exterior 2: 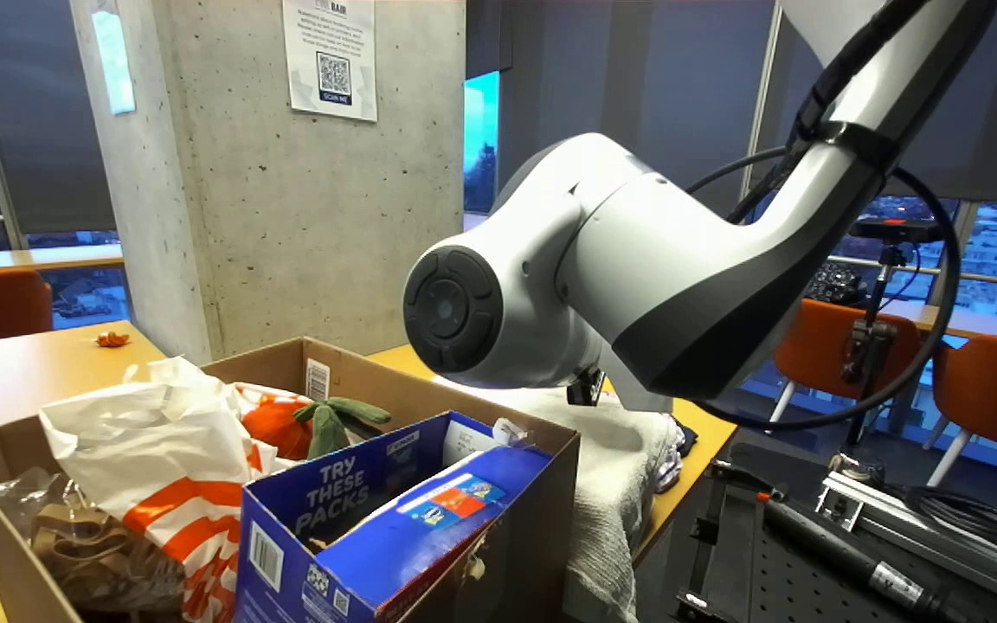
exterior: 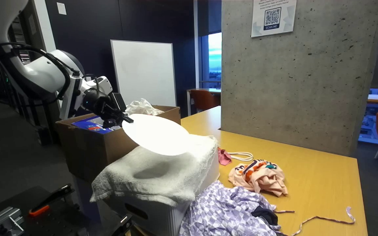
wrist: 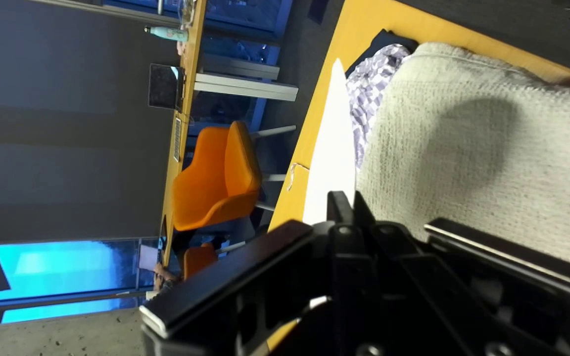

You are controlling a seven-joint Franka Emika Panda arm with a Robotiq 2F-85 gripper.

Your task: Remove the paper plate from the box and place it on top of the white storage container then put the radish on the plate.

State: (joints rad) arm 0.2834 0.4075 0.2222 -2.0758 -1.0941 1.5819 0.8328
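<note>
Center-left in an exterior view, pinches tilted paper plate [exterior: 156,134] by rim in gripper [exterior: 128,119], above towel [exterior: 166,177] on white storage container [exterior: 161,218].

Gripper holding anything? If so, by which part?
Yes: the paper plate, pinched by one edge in the gripper, with the rest of it jutting out beyond.

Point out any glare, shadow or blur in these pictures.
In an exterior view, the plate is washed out to flat white and a shadow falls on the towel; in the wrist view, a shadow shows there too, and the gripper, up close, looks soft.
</note>
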